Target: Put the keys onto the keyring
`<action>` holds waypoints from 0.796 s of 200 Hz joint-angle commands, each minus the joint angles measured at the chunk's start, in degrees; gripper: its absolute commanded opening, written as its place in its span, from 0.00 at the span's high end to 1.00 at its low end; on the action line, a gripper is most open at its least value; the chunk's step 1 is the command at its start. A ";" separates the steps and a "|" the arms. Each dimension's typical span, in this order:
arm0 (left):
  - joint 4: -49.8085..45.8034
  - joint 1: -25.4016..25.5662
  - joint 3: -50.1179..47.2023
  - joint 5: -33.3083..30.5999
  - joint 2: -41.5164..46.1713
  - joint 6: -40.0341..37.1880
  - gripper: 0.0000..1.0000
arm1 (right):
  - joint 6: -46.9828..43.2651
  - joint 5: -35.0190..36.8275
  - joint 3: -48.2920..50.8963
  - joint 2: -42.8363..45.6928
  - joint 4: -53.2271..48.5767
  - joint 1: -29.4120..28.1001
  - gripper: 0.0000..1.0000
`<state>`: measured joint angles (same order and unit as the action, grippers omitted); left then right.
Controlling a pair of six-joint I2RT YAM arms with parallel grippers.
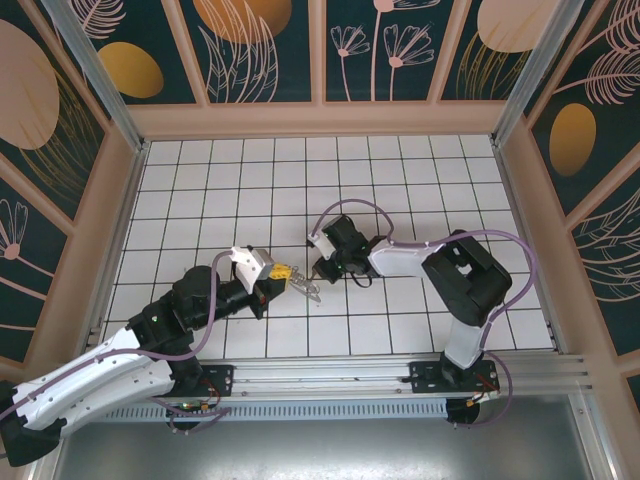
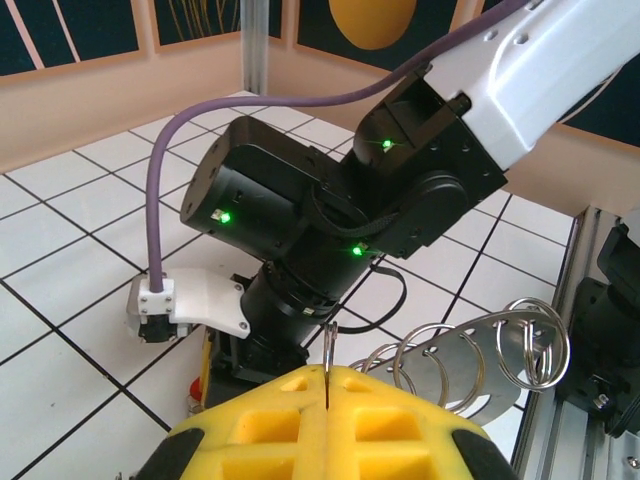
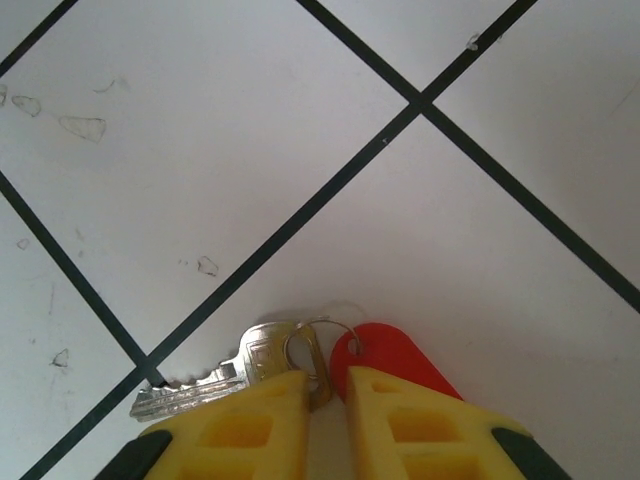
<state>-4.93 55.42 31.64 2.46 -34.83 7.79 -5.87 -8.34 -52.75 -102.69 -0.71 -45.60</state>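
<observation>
Left yellow fingers (image 2: 260,425): pressed together, clamped on the silver coiled-wire keyring (image 2: 470,350), loops jutting out to one side of the tips. Right yellow fingers (image 3: 240,425): a narrow slit apart; gripping or not, cannot tell. Small silver metal key with red plastic tab (image 3: 200,385): flat on the white tiled counter (image 3: 300,150), key head at one tip, red tab at the other, small link ring at the slit.

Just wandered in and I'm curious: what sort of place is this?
Likely a robot test cell: a left arm and right arm bolted to a rail, a white tiled tabletop, patterned walls enclosing it.
</observation>
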 commanded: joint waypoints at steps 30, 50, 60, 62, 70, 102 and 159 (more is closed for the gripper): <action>0.58 0.02 1.21 -0.82 -0.11 -0.58 1.00 | 7.47 0.71 9.41 6.47 -0.10 -3.13 0.80; 0.66 0.03 1.16 -0.61 -0.16 -0.56 1.00 | 9.39 0.79 11.41 9.78 -0.03 -3.80 0.80; 0.99 0.03 0.98 -0.51 -0.07 -0.49 1.00 | 9.82 0.52 11.97 11.41 0.05 -3.79 0.80; 1.04 0.04 0.93 -0.50 -0.07 -0.50 1.00 | 9.82 0.52 11.97 11.63 0.04 -3.81 0.80; 1.36 0.02 0.71 -0.34 -0.03 -0.38 1.00 | 9.82 0.52 11.78 12.69 -0.10 -3.80 0.77; 1.68 -0.01 0.54 0.09 0.24 0.21 1.00 | 8.02 0.07 8.50 14.02 -1.55 -3.01 0.67; 1.06 -0.02 0.34 -0.03 2.41 0.58 1.00 | 3.04 -4.91 4.06 10.69 -4.33 -0.81 0.65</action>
<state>-5.10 55.42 31.64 2.44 -33.54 7.81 -0.03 -10.31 -46.63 -90.37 -2.50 -46.70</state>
